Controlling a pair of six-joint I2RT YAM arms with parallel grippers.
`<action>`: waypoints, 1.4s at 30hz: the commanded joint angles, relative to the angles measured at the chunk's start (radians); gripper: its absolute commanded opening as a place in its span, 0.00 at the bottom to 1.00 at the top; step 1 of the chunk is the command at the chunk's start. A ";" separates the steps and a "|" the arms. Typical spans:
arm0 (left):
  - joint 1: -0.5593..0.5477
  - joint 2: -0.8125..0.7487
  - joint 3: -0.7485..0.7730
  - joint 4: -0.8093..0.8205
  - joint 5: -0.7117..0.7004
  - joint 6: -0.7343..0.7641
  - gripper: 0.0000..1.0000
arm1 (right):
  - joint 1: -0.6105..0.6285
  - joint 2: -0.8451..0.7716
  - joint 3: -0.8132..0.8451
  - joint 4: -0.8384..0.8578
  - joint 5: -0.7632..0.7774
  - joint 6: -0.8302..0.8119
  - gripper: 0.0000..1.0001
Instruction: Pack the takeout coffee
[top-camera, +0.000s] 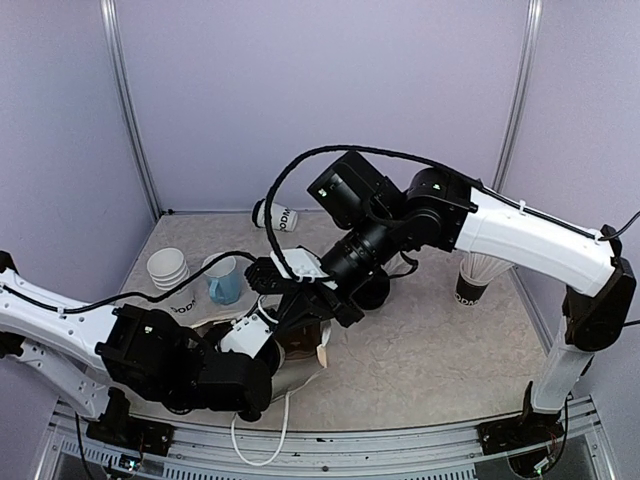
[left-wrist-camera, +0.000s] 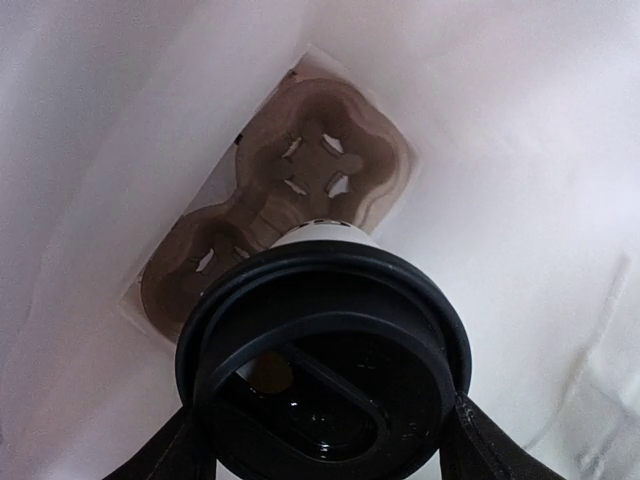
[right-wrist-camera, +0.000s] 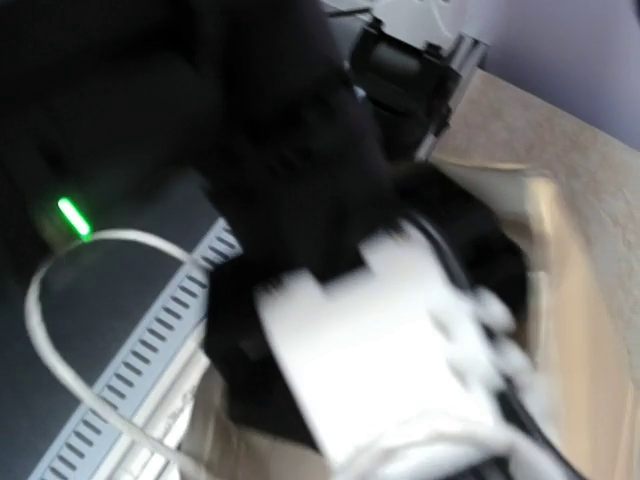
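Takeout coffee in left pincer — inside bag, carrier beneath

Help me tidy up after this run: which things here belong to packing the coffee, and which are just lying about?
Job: takeout coffee held in the left pincer, brown cup carrier, white bag.
Lying about: nested white cups, blue mug, cup on its side, upright cup at right.
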 joint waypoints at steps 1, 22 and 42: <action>-0.054 -0.041 -0.001 -0.036 -0.013 -0.026 0.42 | -0.052 -0.056 0.015 -0.038 0.024 0.031 0.00; -0.113 0.206 0.182 -0.322 -0.136 -0.109 0.39 | -0.087 -0.100 0.065 -0.171 -0.119 -0.022 0.00; -0.054 0.241 0.092 -0.082 -0.169 0.071 0.39 | -0.087 -0.083 0.114 -0.276 -0.205 -0.101 0.00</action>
